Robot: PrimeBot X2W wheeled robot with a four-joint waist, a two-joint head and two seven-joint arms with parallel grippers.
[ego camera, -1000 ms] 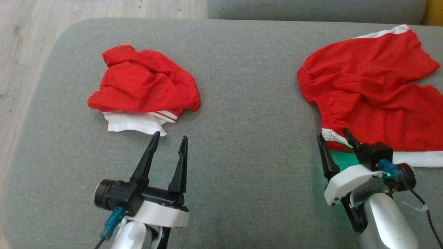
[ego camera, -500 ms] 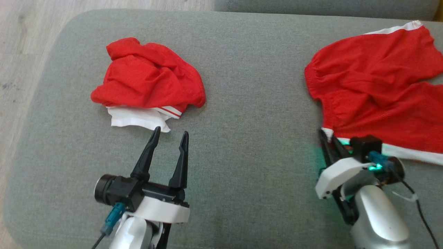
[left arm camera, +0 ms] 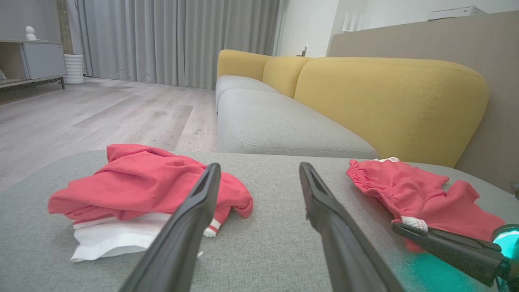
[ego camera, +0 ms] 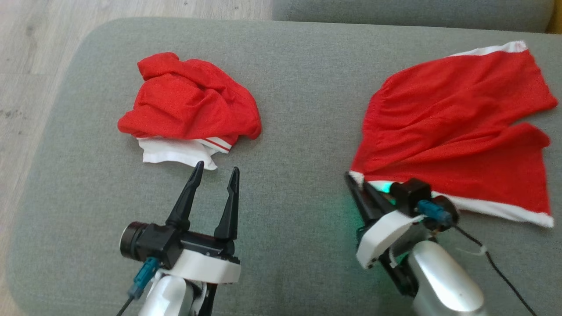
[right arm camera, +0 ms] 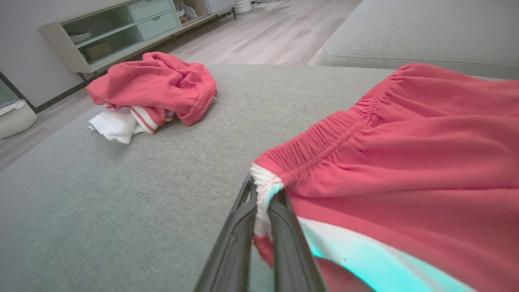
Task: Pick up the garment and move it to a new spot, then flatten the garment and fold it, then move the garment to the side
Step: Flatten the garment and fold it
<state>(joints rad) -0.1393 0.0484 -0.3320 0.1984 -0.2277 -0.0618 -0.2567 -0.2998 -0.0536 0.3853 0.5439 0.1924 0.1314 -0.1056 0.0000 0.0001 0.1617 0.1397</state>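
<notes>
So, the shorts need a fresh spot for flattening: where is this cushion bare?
Bare cushion runs down the middle, between the crumpled red-and-white pile and the shorts, and on toward the near edge between the left gripper and right gripper. It is crowded at the pile and under the shorts.

text: none legible | labels: none seen | distant shelves possibly too blurred
</notes>
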